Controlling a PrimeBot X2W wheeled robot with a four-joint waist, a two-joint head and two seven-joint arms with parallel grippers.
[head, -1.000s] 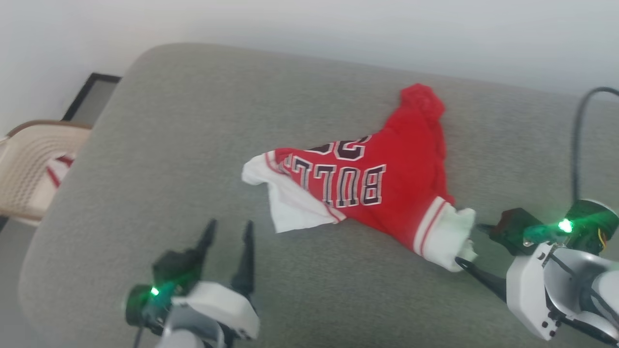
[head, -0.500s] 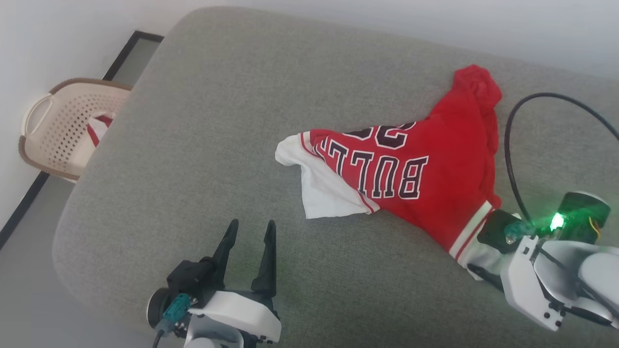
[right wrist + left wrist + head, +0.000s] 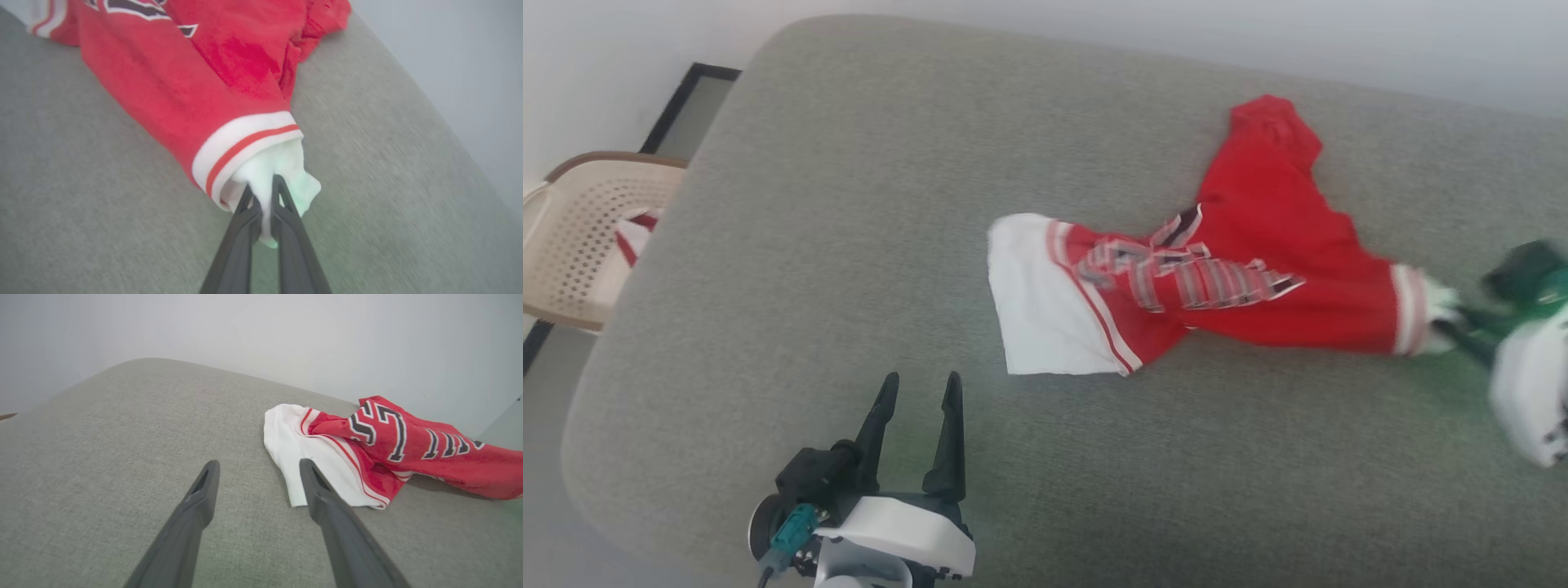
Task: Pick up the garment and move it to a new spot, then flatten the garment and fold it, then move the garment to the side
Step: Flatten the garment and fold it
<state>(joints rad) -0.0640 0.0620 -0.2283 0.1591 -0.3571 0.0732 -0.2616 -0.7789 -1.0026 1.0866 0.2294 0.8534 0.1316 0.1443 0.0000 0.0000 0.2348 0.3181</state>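
At the far left, a cream laundry basket [image 3: 580, 237] with a bit of red and white cloth in it sits beside the big grey cushion [image 3: 849, 204]. The left gripper [image 3: 921, 382] is over the near left part of the cushion, with its two dark fingers apart and nothing between them, close to the left white sleeve [image 3: 1033, 302] of the red jersey [image 3: 1258, 237]. The red jersey lies stretched across the middle and right of the cushion. At the far right, the right gripper [image 3: 263, 185] has its fingers squeezed together on the right white sleeve [image 3: 278, 167], just past the stripe trim.
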